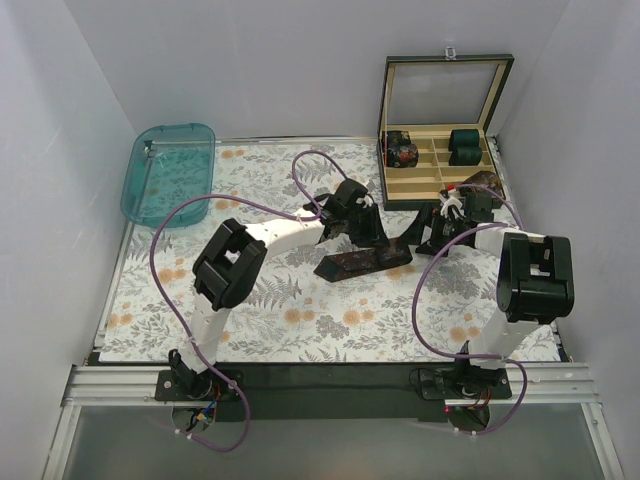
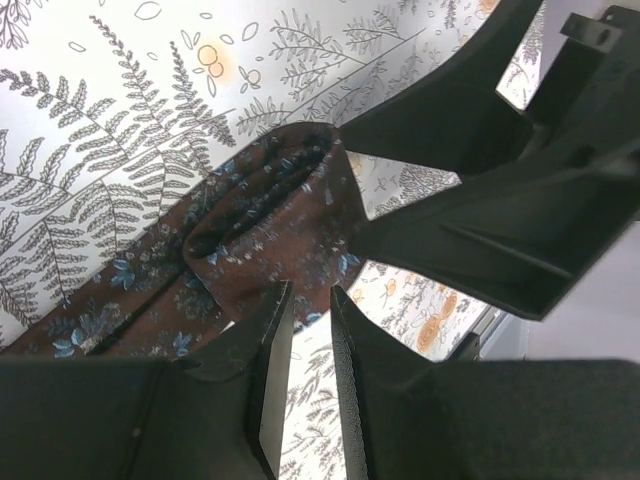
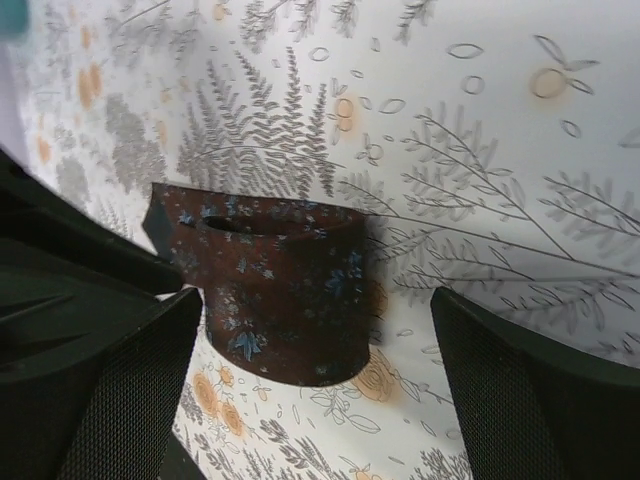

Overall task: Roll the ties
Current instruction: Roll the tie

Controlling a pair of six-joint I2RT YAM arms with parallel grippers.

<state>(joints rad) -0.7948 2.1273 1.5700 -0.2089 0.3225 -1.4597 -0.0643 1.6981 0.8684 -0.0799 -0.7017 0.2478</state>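
Note:
A dark brown tie [image 1: 358,262] with small pale-blue dots lies on the floral mat mid-table, its pointed end at the left and a loose coil at the right end. My left gripper [image 1: 358,222] hovers at its far side. In the left wrist view the coil [image 2: 270,215] lies just past my left gripper [image 2: 308,292], whose jaws stand a narrow gap apart with only mat between them. My right gripper [image 1: 440,228] is right of the coil. In the right wrist view it [image 3: 318,300] is wide open, and the coil [image 3: 280,270] stands on the mat between and beyond the fingers.
An open wooden box [image 1: 432,186] with compartments stands at the back right. It holds two teal-green rolls [image 1: 465,146] and two dark rolls [image 1: 403,153]. A brown fabric piece [image 1: 486,181] lies in its front right compartment. A teal plastic tray [image 1: 168,172] sits back left. White walls surround the table.

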